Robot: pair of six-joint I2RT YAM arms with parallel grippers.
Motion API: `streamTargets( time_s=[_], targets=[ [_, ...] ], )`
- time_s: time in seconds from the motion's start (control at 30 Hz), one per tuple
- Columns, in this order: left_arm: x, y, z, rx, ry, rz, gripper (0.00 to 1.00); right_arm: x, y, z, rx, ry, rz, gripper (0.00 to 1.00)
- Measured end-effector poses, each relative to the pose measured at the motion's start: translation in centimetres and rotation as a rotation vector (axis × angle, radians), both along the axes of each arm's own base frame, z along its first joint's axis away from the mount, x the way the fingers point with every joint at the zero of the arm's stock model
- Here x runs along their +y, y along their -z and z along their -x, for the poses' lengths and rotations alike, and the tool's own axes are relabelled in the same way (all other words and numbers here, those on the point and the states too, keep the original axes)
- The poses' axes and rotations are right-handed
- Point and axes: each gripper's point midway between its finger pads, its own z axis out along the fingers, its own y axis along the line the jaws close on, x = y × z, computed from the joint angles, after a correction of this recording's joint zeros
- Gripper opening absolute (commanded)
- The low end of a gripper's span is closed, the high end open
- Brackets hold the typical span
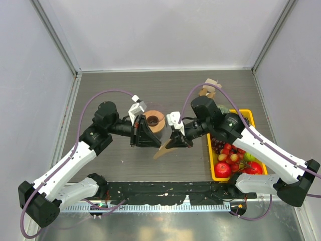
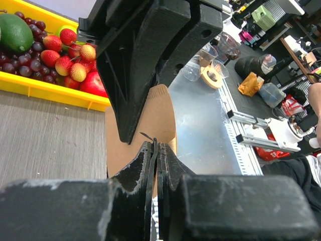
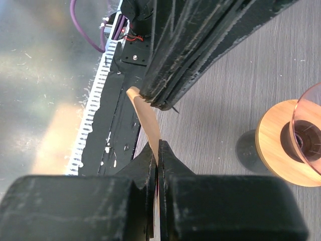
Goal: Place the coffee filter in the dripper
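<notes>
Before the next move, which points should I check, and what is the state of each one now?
1. Left end effector pinches the coffee filter: ok.
2. Right end effector pinches it too: ok.
3. Filter opened into a cone: not ok, it looks flat.
4. Dripper upright and empty: ok.
5. Filter over the dripper: not ok, it is beside it.

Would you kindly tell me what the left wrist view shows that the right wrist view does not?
Only the left wrist view shows the yellow plastic tray of fruit. Only the right wrist view shows the clear glass dripper with its round wooden collar. Both show the tan paper coffee filter, pinched by the left tool and the right tool.
</notes>
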Motion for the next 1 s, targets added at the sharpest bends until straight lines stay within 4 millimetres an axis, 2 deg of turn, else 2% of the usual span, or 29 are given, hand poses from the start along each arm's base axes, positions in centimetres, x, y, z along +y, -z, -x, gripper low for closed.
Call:
streamTargets(
  time_s=[0.37,0.53,0.7,0.83,0.93,1.0],
  targets=[
    [-0.1,0.2,-0.1,0.006,-0.009,-0.006,0.11,0.2,-0.1,-0.6,0.021,0.027,-0.004,0.05],
    [0.5,0.0,-1.0,0.018,-0.056,-0.005,0.23,0.0,-0.3,-0.5,0.02,0.022,-0.013,0.05],
    [2.4,-0.4,-3.2,0.017,-0.147,-0.004,0.43,-1.0,-0.3,0.2,-0.003,0.021,-0.025,0.05],
    [2.9,-0.6,-1.8,-0.051,-0.112,-0.007,0.55,-1.4,-0.6,0.5,-0.019,0.012,-0.034,0.05],
    [3.1,-1.4,-0.6,-0.111,-0.078,-0.003,0.55,-1.4,-0.4,0.7,-0.016,0.005,-0.029,0.05],
    [3.0,-1.8,0.1,-0.164,-0.044,-0.006,0.51,-1.4,-0.3,0.8,-0.012,-0.008,-0.026,0.05]
  ],
)
